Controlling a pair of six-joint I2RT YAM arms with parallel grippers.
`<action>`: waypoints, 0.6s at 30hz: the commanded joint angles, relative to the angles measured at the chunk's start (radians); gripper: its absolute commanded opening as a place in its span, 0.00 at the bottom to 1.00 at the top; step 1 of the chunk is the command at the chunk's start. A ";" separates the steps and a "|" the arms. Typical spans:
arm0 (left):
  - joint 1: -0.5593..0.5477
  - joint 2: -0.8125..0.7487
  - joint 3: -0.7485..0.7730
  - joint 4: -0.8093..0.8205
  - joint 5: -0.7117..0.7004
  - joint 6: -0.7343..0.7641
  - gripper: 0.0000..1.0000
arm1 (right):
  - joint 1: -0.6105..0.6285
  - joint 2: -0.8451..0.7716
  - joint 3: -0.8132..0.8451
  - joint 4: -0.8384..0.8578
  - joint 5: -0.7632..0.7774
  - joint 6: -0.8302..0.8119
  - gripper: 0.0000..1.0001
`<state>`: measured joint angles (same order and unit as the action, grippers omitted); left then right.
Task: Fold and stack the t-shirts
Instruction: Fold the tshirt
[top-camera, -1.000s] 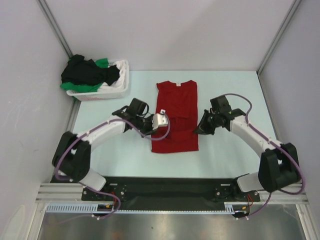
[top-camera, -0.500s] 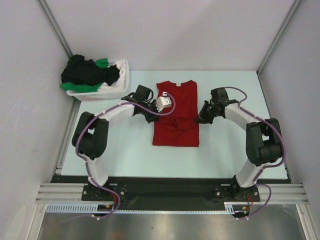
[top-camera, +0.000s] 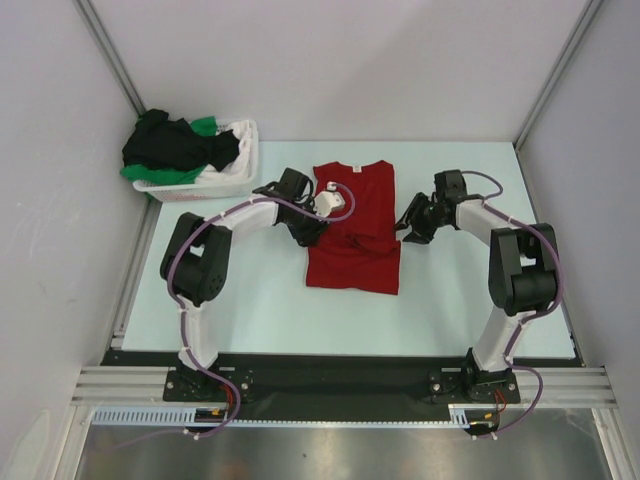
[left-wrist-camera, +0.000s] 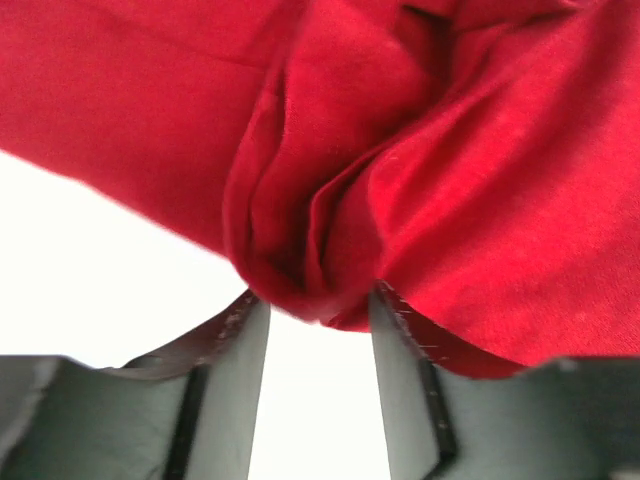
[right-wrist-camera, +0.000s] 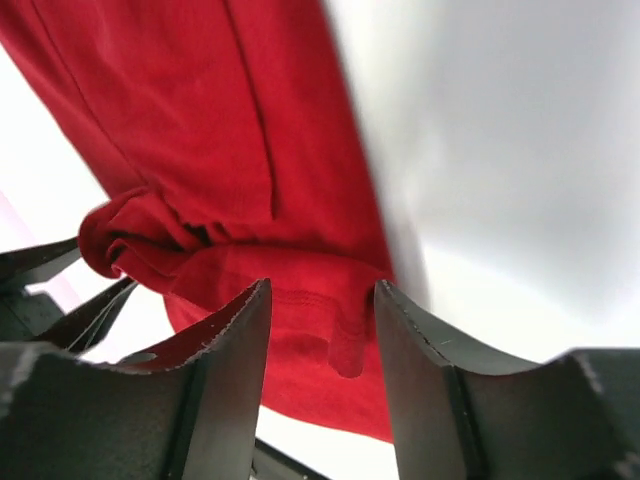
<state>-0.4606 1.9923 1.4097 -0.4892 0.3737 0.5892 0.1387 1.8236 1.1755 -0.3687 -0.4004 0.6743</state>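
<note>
Pale counter (top-camera: 450, 300): your left gripper (left-wrist-camera: 312, 310) and right gripper (right-wrist-camera: 320, 290) have each just let go of a bunched fold of the red t-shirt (top-camera: 355, 265). It should handle limp and light, so hold doubled edges.

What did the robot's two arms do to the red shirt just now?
The left gripper and right gripper, each pinching a side of the red t-shirt, slid toward its collar. The near hem followed and the middle bunched up. The collar end and the white laundry basket stayed put.
</note>
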 joint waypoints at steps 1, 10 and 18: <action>0.007 -0.023 0.071 0.038 -0.071 -0.058 0.52 | -0.025 -0.065 0.088 0.001 0.086 -0.051 0.52; 0.059 -0.053 0.126 0.051 -0.096 -0.175 0.52 | 0.108 -0.317 0.004 -0.089 0.322 -0.246 0.46; 0.068 -0.256 -0.011 -0.002 0.008 -0.152 0.57 | 0.332 -0.115 0.038 -0.062 0.141 -0.280 0.29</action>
<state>-0.3969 1.8511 1.4223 -0.4633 0.3233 0.4442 0.4469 1.5890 1.1755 -0.4107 -0.1974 0.4347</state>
